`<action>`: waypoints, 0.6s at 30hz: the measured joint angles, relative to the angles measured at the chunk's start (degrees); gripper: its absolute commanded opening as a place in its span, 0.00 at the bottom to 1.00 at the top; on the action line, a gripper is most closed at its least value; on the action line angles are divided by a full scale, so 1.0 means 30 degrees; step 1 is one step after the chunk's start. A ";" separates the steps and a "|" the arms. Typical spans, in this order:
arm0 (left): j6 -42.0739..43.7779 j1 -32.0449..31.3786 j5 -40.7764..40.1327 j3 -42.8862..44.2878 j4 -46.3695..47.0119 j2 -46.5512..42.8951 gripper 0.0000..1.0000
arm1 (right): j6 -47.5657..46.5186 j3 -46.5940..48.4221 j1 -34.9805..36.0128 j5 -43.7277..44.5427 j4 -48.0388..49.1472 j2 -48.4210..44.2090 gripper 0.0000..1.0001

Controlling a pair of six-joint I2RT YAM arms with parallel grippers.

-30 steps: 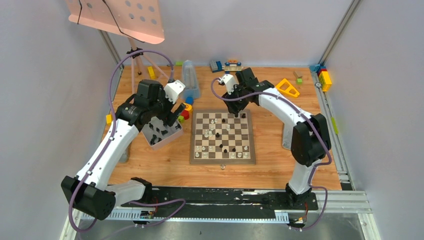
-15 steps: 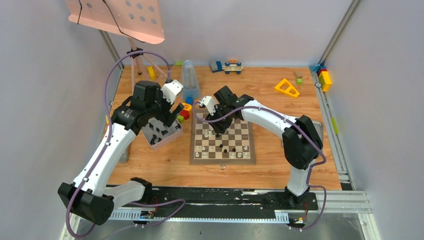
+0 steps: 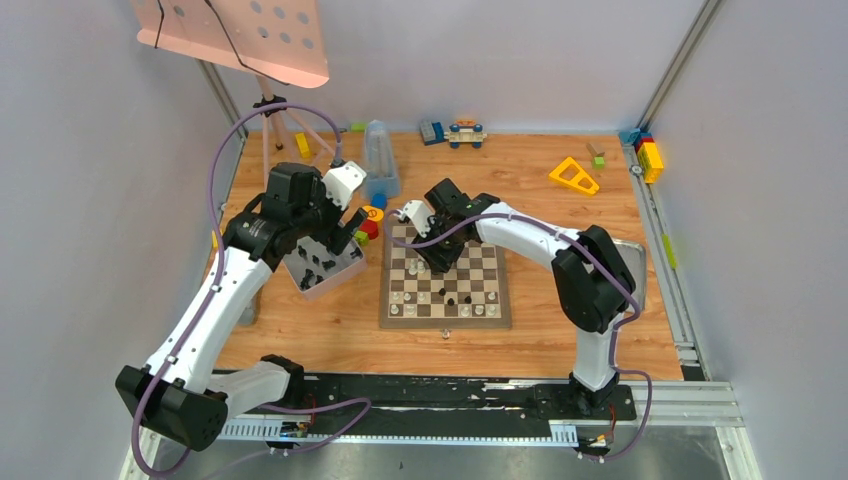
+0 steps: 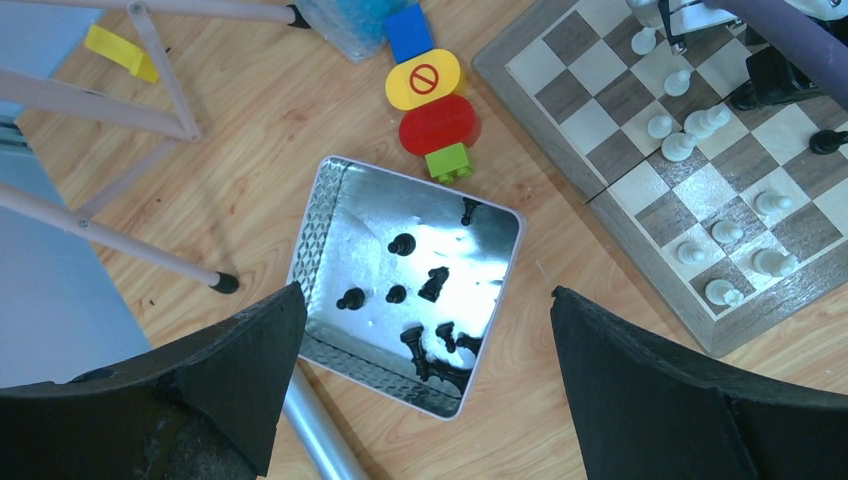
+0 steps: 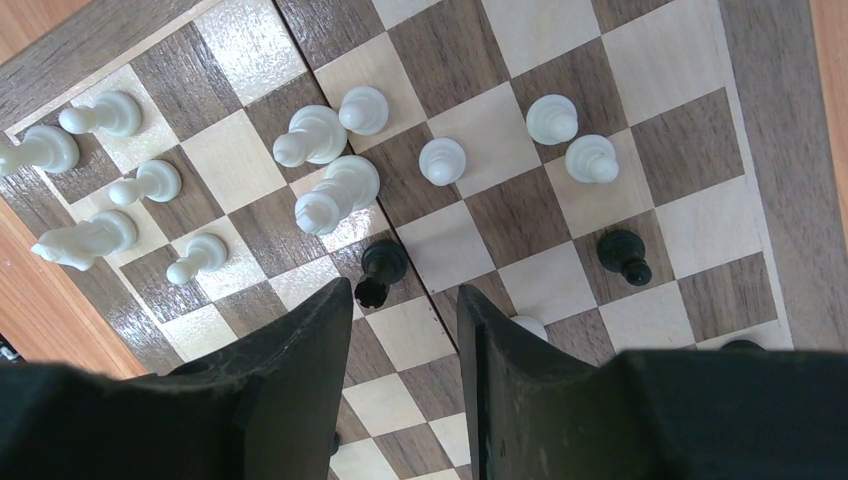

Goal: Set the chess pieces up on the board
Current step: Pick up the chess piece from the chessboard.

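The board (image 3: 445,322) lies at mid-table with white and black chess pieces scattered on it. My right gripper (image 3: 437,262) hovers low over its left half. In the right wrist view this gripper (image 5: 405,292) is open with a narrow gap holding nothing; a black piece (image 5: 383,262) stands just past the left fingertip. White pieces (image 5: 330,195) cluster beyond, and a black pawn (image 5: 622,252) stands to the right on the board (image 5: 470,240). My left gripper (image 4: 427,293) is wide open above the metal tray (image 4: 310,240), where several black pieces (image 4: 433,284) lie.
Coloured blocks (image 4: 430,100) sit between the tray (image 3: 345,270) and the board (image 4: 640,265). Tripod legs (image 4: 120,235) stand behind the tray. A clear container (image 3: 380,160), a toy car (image 3: 465,130) and a yellow triangle (image 3: 575,175) lie at the back.
My right arm has swung from the board's far right corner leftward and nearer, over the left half, and its jaws have narrowed a little. The left arm shifted only slightly.
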 measured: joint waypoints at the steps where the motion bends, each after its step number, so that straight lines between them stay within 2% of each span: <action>1: 0.0000 0.0000 -0.0007 0.0000 0.0000 0.0000 1.00 | 0.0007 0.0000 0.0036 -0.0007 0.0000 0.0015 0.42; 9: 0.0015 0.0000 -0.0022 0.0000 0.0000 0.0000 1.00 | 0.0022 0.0000 0.0095 -0.0146 0.0015 0.0189 0.30; 14: 0.0022 0.0000 -0.0029 -0.0015 0.0000 0.0000 1.00 | 0.0051 0.0000 0.0124 -0.0168 0.0029 0.0437 0.26; 18: 0.0102 0.0000 -0.0036 -0.0146 0.0007 0.0000 1.00 | 0.0058 0.0000 0.0124 -0.0175 0.0066 0.0452 0.18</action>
